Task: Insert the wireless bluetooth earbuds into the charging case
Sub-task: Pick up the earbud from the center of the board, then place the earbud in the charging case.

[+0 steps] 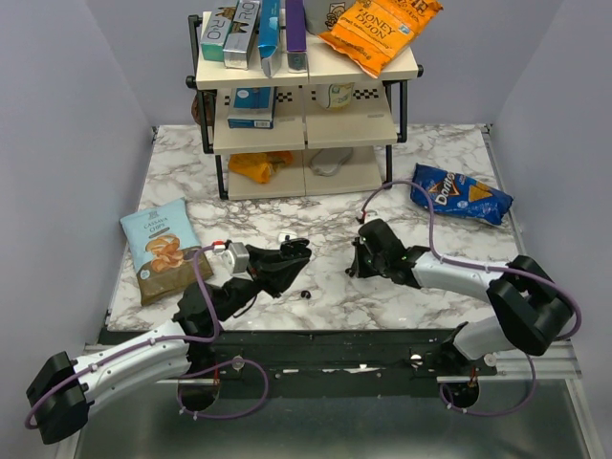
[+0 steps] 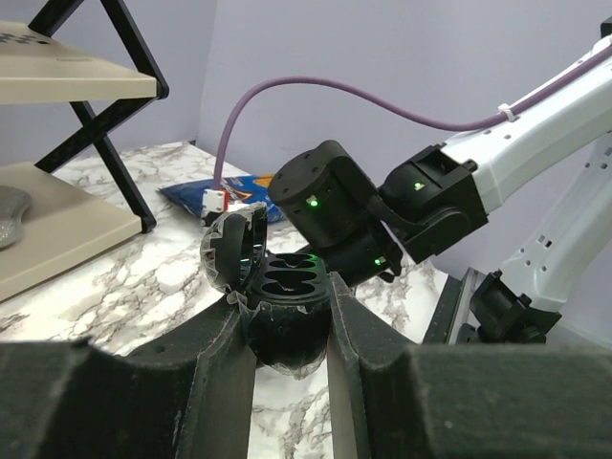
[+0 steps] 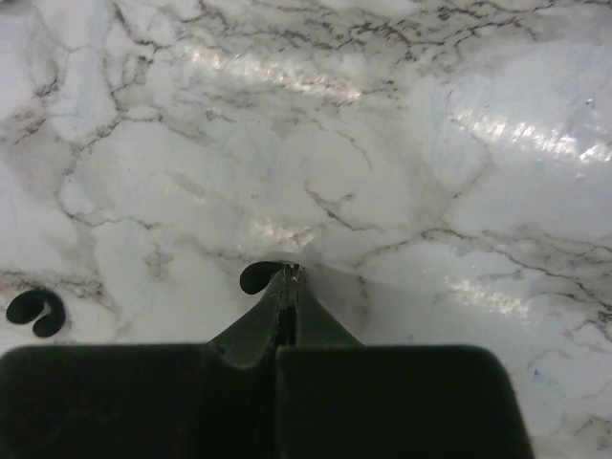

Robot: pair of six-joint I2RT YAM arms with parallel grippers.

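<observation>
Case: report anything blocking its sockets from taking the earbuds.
Nothing visible. The case, clamped in the left end effector, has its lid open and both sockets empty. One earbud sits at the shut right end effector's tip, the other nearby on the table.

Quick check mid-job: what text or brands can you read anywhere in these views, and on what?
"Doritos": the blue bag, right side.
"HONEY DIJON": the orange bag on top of the shelf rack.
"CASSAVA CHIPS": the pale blue bag, left side.
Boxes on the rack: lettering too blurred to read.
Wrist views: no readable text.
</observation>
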